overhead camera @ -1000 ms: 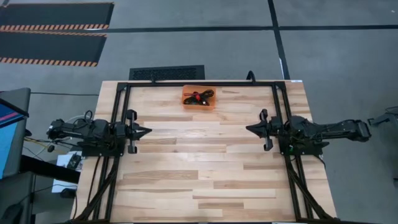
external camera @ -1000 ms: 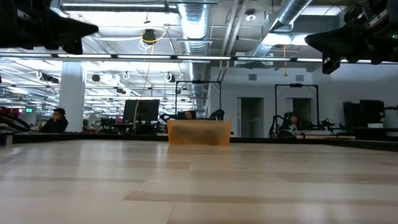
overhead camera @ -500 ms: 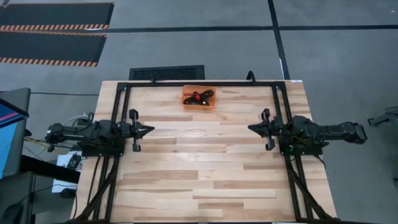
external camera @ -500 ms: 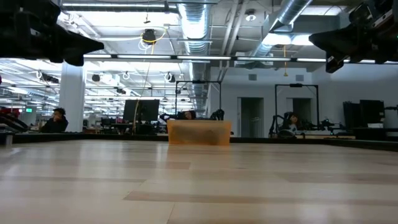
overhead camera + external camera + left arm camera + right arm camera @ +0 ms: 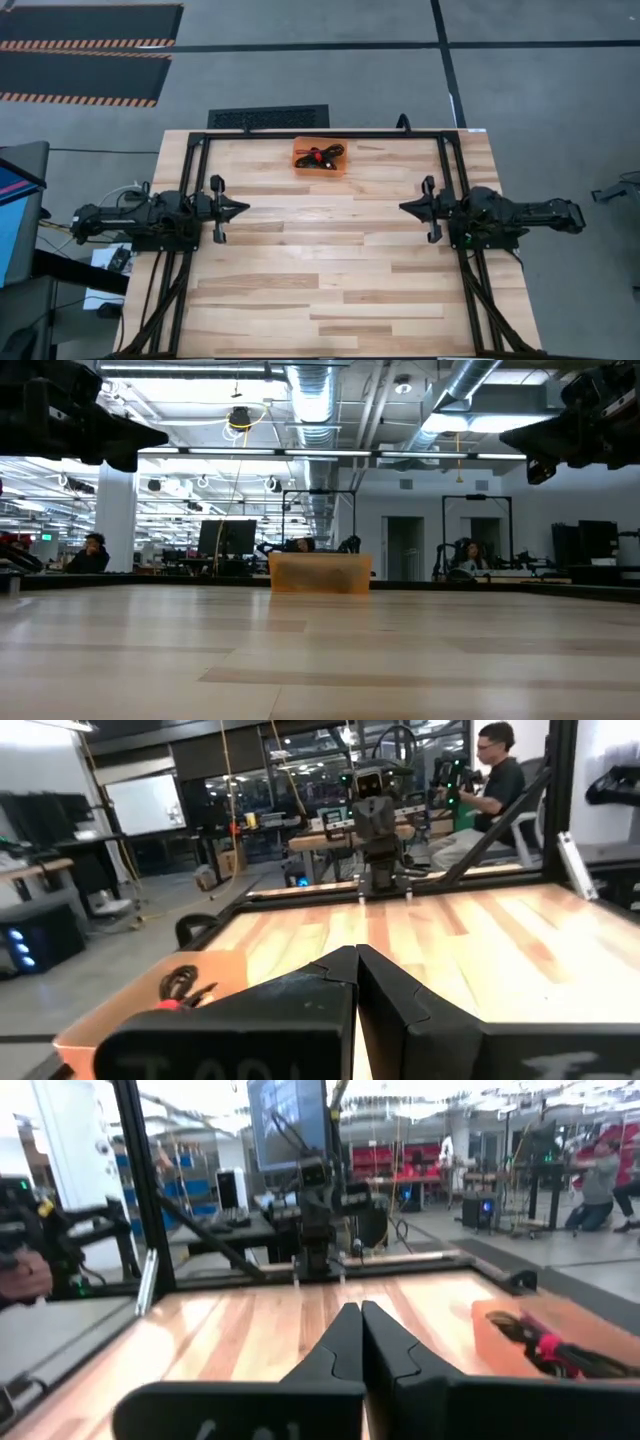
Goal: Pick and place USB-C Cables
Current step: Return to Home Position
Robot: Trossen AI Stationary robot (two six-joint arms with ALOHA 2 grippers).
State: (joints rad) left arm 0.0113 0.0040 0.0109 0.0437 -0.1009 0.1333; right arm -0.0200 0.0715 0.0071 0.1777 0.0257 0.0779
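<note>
Folded USB-C cables point(image 5: 321, 156), red and black among them, lie inside a small orange tray point(image 5: 302, 165) at the table's far middle. The tray also shows in the low view point(image 5: 320, 573), and the cables in the left wrist view point(image 5: 180, 988) and right wrist view point(image 5: 545, 1346). My left gripper point(image 5: 245, 209) hovers shut over the table's left side, pointing level toward the right. My right gripper point(image 5: 402, 208) hovers shut over the right side, pointing level toward the left. Both are far from the tray and hold nothing.
A black metal frame point(image 5: 320, 134) runs along the table's far edge and down both sides under the arms. Bare wooden tabletop point(image 5: 320, 260) lies between the grippers and toward the near edge. People sit in the room beyond the table.
My left gripper has moved a little toward the table's middle and sunk slightly, now pointing straight across to the right. My right gripper has tipped down slightly. The cables and tray have stayed where they were.
</note>
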